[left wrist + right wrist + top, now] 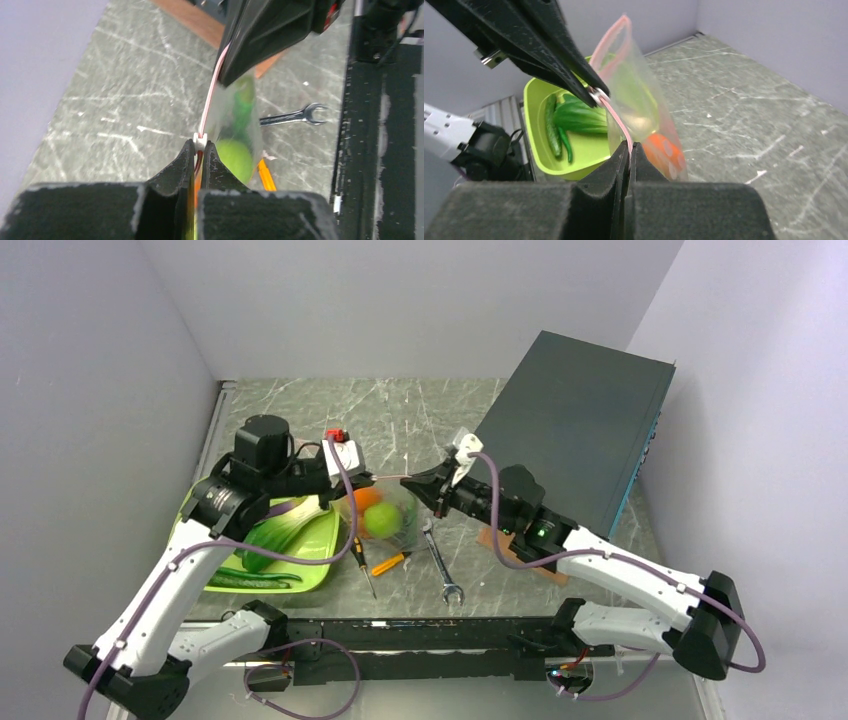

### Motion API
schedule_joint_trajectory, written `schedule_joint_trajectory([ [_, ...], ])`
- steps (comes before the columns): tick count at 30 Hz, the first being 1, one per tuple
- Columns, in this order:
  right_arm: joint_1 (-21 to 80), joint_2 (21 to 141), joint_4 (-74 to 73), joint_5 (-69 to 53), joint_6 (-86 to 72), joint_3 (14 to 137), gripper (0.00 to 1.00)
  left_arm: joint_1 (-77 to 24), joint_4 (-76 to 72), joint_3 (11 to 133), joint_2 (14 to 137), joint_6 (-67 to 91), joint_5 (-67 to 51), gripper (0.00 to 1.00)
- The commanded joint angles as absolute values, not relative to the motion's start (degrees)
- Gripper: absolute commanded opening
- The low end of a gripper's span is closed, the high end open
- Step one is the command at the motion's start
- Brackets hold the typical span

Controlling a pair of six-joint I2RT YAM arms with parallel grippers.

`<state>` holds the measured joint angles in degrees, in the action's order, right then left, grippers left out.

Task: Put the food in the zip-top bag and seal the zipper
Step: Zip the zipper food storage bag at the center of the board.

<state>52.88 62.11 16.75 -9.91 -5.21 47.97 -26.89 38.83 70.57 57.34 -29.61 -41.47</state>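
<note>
The clear zip-top bag (395,512) hangs above the table between my two grippers. It holds an orange ball (366,498) and a green apple (381,522). My left gripper (352,480) is shut on the pinkish zipper (397,477) at its white slider (200,139). My right gripper (437,490) is shut on the zipper's other end, as the right wrist view (630,146) shows. The strip (616,120) runs taut as one line between them. Beyond the left fingers (574,75) the mouth stands open in a loop (611,45). More food lies in the tray: a leafy vegetable (579,117) and green peppers (551,127).
The lime-green tray (325,575) sits at the left. A wrench (440,565) and two screwdrivers (390,563) lie under the bag. A dark box (580,430) leans at the right, with a wooden block (497,540) beside it.
</note>
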Motion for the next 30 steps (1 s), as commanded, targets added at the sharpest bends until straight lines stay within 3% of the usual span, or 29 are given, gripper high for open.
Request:
schedule_joint_trajectory([
  [1, 51.72, 55.62, 23.04, 3.66, -8.92, 44.04, 0.0, -26.19, 35.34, 67.75, 51.36, -29.27, -25.68, 0.0],
  [20, 51.71, 51.31, 19.2, 2.12, -8.44, 44.34, 0.0, -26.18, 27.12, 54.87, 35.25, -28.21, 12.35, 0.0],
  [26, 51.65, 52.96, 19.36, 0.84, -8.46, 46.35, 0.0, -26.13, 27.18, 54.46, 34.05, -27.82, 17.27, 0.0],
  [28, 51.75, 53.55, 19.42, 0.37, -8.35, 47.23, 0.0, -26.18, 28.39, 54.93, 34.18, -27.45, 16.78, 0.02],
  [30, 51.68, 54.62, 18.91, -2.05, -7.97, 48.72, 0.0, -26.15, 29.0, 55.37, 34.11, -26.77, 16.54, 0.15],
])
